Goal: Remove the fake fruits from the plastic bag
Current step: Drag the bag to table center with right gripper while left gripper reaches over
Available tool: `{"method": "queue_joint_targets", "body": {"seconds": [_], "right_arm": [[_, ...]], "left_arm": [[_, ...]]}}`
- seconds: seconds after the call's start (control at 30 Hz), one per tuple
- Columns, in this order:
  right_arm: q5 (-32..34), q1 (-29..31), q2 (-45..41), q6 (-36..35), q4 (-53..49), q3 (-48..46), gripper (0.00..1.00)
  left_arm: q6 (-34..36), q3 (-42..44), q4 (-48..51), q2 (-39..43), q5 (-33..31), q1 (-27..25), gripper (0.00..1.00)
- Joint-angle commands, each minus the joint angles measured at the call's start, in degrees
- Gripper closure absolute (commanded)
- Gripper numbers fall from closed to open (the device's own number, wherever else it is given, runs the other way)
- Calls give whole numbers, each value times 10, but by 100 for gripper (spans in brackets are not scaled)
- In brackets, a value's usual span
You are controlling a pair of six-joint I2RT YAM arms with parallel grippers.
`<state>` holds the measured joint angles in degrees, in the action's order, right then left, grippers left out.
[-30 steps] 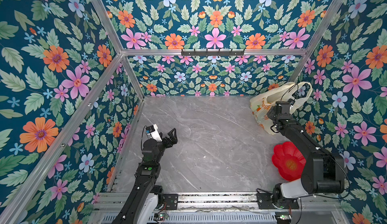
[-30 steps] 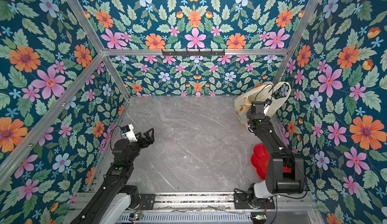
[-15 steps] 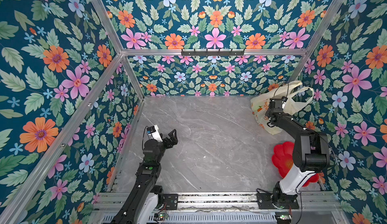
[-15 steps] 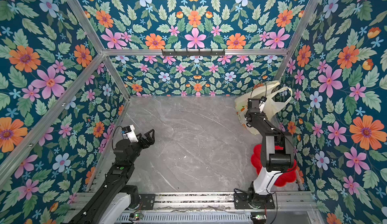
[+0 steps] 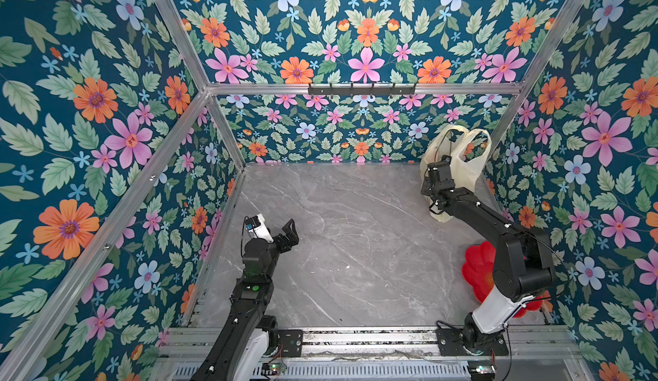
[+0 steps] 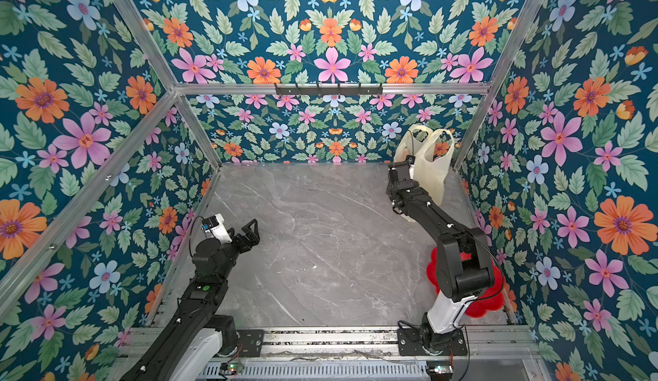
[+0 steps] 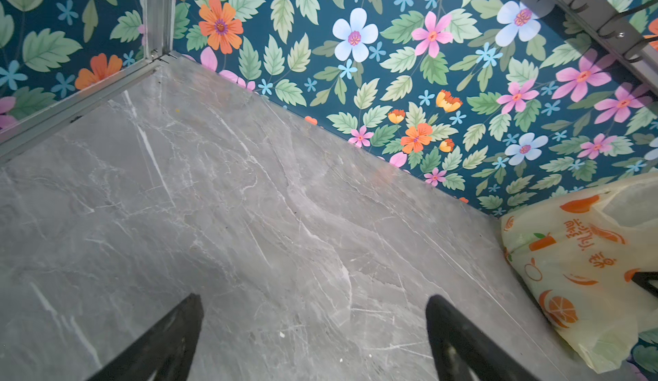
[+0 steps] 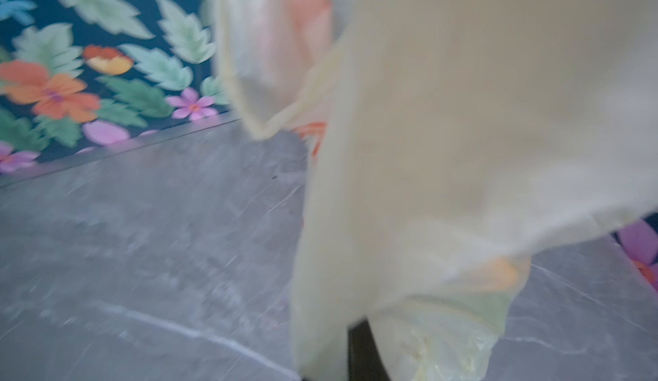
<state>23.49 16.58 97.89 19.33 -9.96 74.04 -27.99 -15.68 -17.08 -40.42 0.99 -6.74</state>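
Note:
The plastic bag (image 5: pixel 463 163) is pale yellow with orange prints and hangs raised in the back right corner in both top views, its two loop handles upward (image 6: pixel 432 169). My right gripper (image 5: pixel 443 160) is shut on the bag's film. In the right wrist view, blurred plastic (image 8: pixel 463 112) drapes over one dark finger (image 8: pixel 361 350). The fake fruits are hidden inside the bag. My left gripper (image 5: pixel 289 234) hovers open over the left of the table, holding nothing (image 7: pixel 315 301). The left wrist view shows the bag (image 7: pixel 584 265) far off.
A red flower-shaped dish (image 5: pixel 475 272) lies at the right front, partly under the right arm (image 6: pixel 480 308). Floral walls close in the grey marble table (image 5: pixel 356 247) on three sides. A black hook rail (image 5: pixel 361 89) runs along the back wall.
My right gripper has shut on the bag and drawn it to the left, so its handles stand higher against the back wall. The left arm has not moved.

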Motion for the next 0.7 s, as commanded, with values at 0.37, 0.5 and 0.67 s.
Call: {"method": "queue_joint_targets", "body": {"seconds": [0.37, 0.5, 0.67], "right_arm": [[-3, 304, 46, -21, -106, 86, 99], [14, 374, 26, -28, -135, 73, 100], [43, 440, -61, -25, -169, -2, 100]], "left_arm": [[-1, -7, 40, 34, -50, 0, 0], [-2, -15, 51, 37, -52, 0, 0], [-1, -40, 54, 1, -33, -1, 0]]}}
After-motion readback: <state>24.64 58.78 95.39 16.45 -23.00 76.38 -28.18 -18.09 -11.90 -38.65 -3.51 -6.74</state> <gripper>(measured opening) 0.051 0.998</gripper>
